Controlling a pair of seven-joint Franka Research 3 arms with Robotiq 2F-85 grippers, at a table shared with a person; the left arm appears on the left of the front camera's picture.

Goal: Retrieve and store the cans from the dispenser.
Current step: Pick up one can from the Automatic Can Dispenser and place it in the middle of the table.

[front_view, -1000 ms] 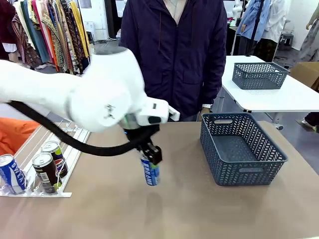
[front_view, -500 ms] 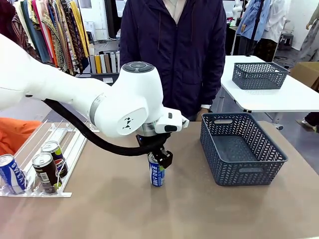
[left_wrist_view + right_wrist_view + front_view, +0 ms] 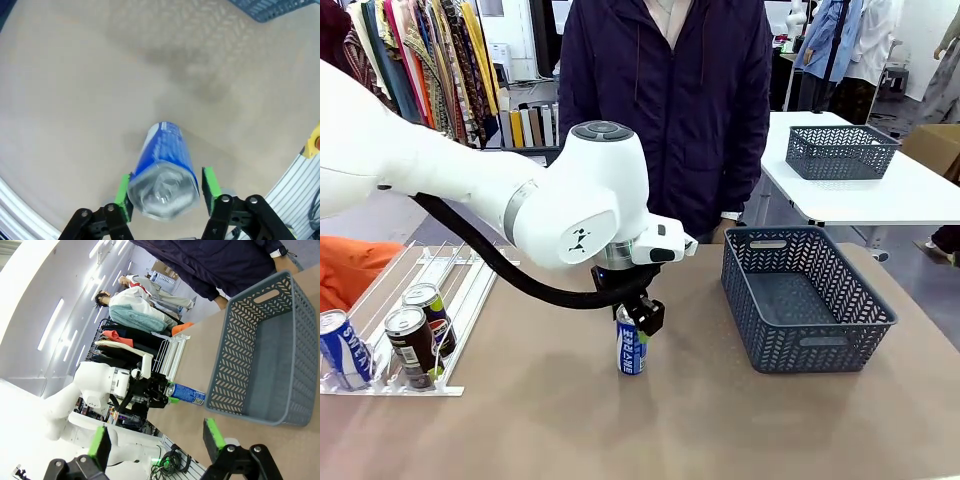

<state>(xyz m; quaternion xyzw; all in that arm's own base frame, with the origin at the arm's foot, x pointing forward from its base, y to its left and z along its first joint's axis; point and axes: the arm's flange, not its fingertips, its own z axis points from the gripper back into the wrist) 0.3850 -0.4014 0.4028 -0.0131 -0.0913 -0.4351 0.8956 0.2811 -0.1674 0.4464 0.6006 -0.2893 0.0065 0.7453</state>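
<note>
left gripper (image 3: 640, 318) is releasing one blue-and-white aluminium can (image 3: 631, 352) mid-table; three cans (image 3: 412, 340) are waiting in the white railed plastic dispenser (image 3: 460, 290), left; right gripper (image 3: 156, 437) is hanging released.

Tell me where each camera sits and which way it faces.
Front: fixed on the robot's side, looking across the table at the person; left arm, left pincer show.
Left wrist: on the left arm, looking down at the table; its pads are letting go of the blue can.
Right wrist: on the right arm, rolled, facing the basket; right pincer open.
Shared: blue can in all three; basket in front and right wrist.
</note>
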